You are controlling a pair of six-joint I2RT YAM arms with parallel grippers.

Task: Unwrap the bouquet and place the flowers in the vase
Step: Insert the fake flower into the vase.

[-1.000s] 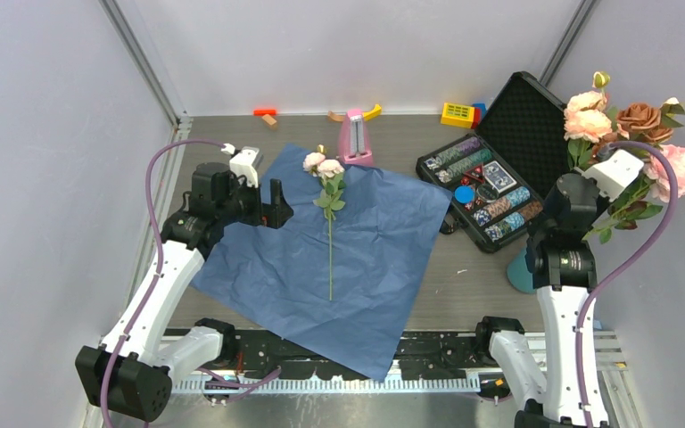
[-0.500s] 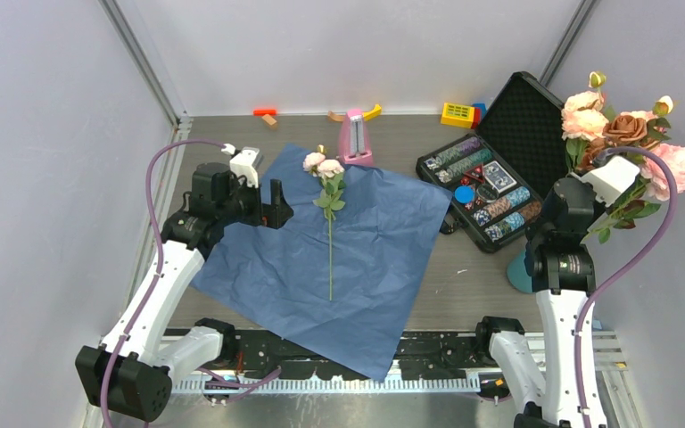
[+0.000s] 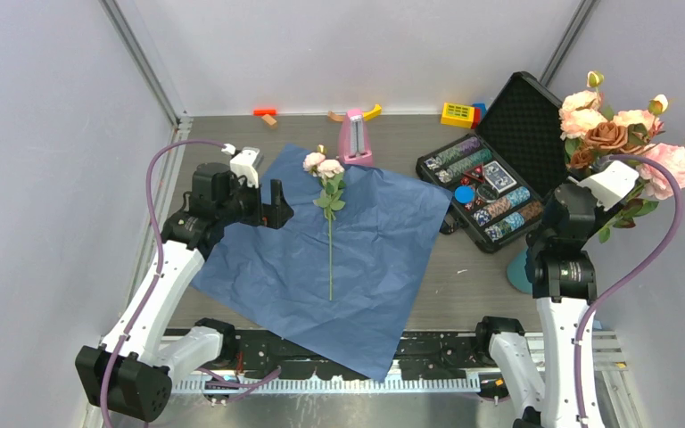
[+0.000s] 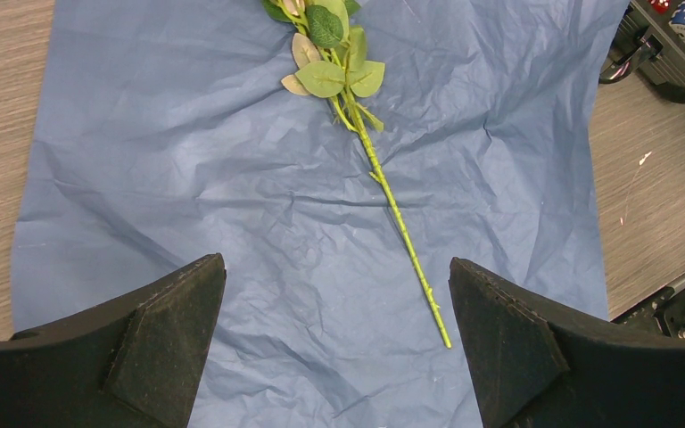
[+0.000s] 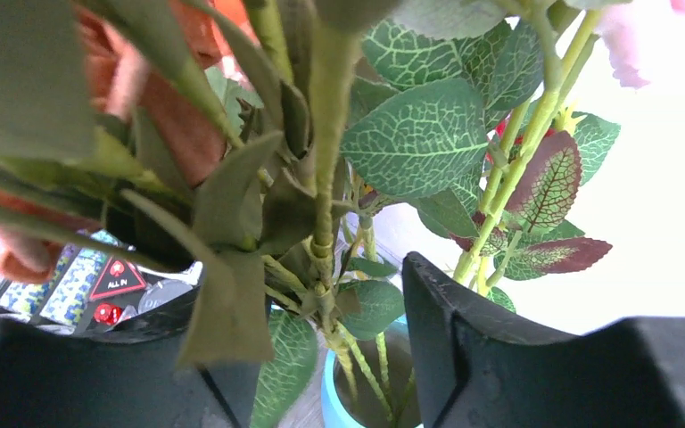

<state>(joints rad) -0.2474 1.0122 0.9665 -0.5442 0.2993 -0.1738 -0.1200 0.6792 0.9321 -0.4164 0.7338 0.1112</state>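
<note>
Since our right gripper (image 5: pixel 312 303) stands parted around the stems (image 5: pixel 325 160), gripping nothing, with the flowers (image 3: pixel 620 134) seated in the teal vase (image 5: pixel 328 392), we should back straight out so no leaf snags. Our left gripper (image 4: pixel 334 294) hangs wide open and empty above the blue paper (image 4: pixel 160 178), where 1 rose (image 4: pixel 383 178) lies; we'd pinch its bare mid-stem.

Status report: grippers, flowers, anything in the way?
Left gripper open above paper. Right gripper open around stems in vase. One flower on paper. Nothing blocking it.
</note>
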